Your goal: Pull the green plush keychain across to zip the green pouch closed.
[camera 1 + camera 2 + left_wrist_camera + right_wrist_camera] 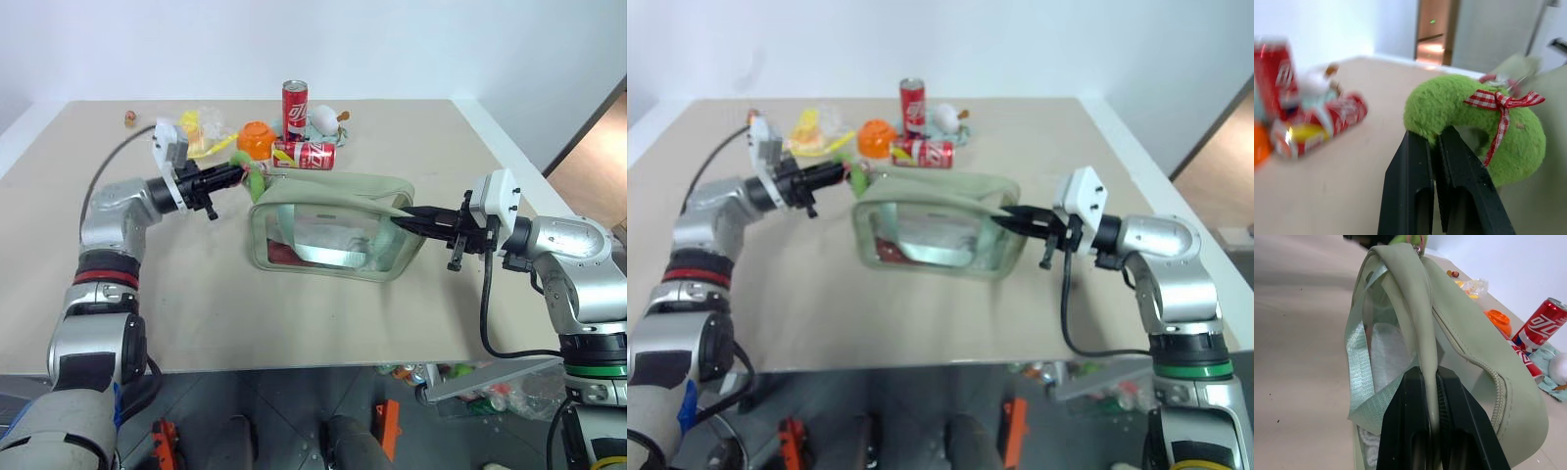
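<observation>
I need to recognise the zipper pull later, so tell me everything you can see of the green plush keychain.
The green plush keychain is a small, bright lime-green, fuzzy plush, curved like a sausage, with a red-and-white checked ribbon bow tied round it. It hangs at the end of the green pouch nearest the cans, joined to it by a pinkish ring. The left gripper is shut just at its rounded end, not holding it.

Two red cans (295,110), orange cup (257,140)

Bright even light; L wrist bkgd blurred.
</observation>
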`<state>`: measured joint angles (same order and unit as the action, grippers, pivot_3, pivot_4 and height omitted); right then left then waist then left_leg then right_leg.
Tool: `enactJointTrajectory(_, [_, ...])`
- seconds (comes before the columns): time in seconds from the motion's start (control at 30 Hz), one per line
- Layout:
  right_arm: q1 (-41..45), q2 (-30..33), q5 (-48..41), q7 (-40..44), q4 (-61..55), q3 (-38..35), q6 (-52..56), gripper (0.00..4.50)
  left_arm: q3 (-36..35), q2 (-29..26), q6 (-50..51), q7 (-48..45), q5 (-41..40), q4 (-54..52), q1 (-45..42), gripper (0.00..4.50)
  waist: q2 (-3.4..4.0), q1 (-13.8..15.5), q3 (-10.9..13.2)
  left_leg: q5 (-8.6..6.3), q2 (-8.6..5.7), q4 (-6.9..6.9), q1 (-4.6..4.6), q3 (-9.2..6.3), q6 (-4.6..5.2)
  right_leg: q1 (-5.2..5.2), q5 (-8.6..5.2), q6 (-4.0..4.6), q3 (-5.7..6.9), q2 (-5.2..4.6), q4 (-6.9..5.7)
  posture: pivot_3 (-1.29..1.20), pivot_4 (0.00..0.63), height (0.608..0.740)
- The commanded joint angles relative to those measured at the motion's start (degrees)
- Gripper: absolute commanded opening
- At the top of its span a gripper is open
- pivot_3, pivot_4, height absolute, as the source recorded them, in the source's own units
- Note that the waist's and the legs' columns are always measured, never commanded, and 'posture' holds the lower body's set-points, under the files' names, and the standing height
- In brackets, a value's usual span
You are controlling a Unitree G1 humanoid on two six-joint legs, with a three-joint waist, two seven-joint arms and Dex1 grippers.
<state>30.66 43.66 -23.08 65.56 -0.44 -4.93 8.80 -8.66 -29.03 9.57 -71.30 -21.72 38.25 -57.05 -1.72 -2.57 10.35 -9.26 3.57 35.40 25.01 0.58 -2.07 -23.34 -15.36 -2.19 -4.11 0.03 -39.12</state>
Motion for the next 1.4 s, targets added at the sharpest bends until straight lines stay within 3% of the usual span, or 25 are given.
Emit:
enactJointTrajectory(0.03, [0.3,1.3,-0.3,0.2,-0.7,-1.6,-0.8,0.0,1.3,0.2,3.2,1.7,-1.5,-11.1,-0.8,0.02,0.0,0.0,0.0,0.0,0.0,0.01,0.0,0.0,0.0,0.0,0.0,0.0,0.0,0.0,0.0,0.0,0.15,0.74])
enactJointTrajectory(0.17, [1.3,1.3,0.0,0.9,0.7,-1.1,-1.3,0.0,6.1,4.0,6.8,4.3,-0.2,-18.0,-3.3,0.02,0.0,0.1,0.0,0.0,-0.02,0.08,-0.02,-0.03,0.0,0.08,-0.03,-0.08,0.01,-0.01,0.0,0.0,0.15,0.74])
enactJointTrajectory(0.4, [1.7,0.8,0.3,0.7,1.2,-0.6,-2.0,0.0,10.9,11.1,5.8,9.0,3.4,-14.1,-7.8,0.02,0.01,0.0,0.0,0.01,-0.03,0.14,-0.03,-0.03,0.0,0.06,0.03,-0.17,-0.04,0.03,0.0,0.0,0.15,0.74])
enactJointTrajectory(0.67, [-0.6,1.3,0.2,-0.2,-1.0,-1.5,-2.0,0.0,14.7,9.8,9.0,5.3,5.5,-14.7,-6.7,0.02,0.03,0.0,0.0,0.0,-0.04,0.1,0.0,-0.05,0.0,0.05,0.02,-0.17,-0.03,0.03,0.0,0.0,0.15,0.74])
enactJointTrajectory(1.1, [-0.2,0.5,0.4,-0.8,-0.6,-0.6,-2.2,0.0,12.8,2.1,12.8,4.4,5.0,-18.8,-6.5,4.44,0.04,0.0,0.0,0.01,-0.07,0.12,-0.01,-0.07,0.0,0.06,0.01,-0.19,-0.04,0.01,-0.01,0.0,0.15,0.74])
enactJointTrajectory(1.4, [1.5,-0.4,0.8,0.2,1.3,0.4,-3.1,0.0,9.3,-5.1,21.2,4.4,-0.7,-32.5,-0.4,4.48,0.08,-0.3,0.0,0.01,-0.03,0.08,-0.06,-0.03,0.0,0.04,0.01,-0.17,-0.08,0.02,-0.01,0.0,0.15,0.74])
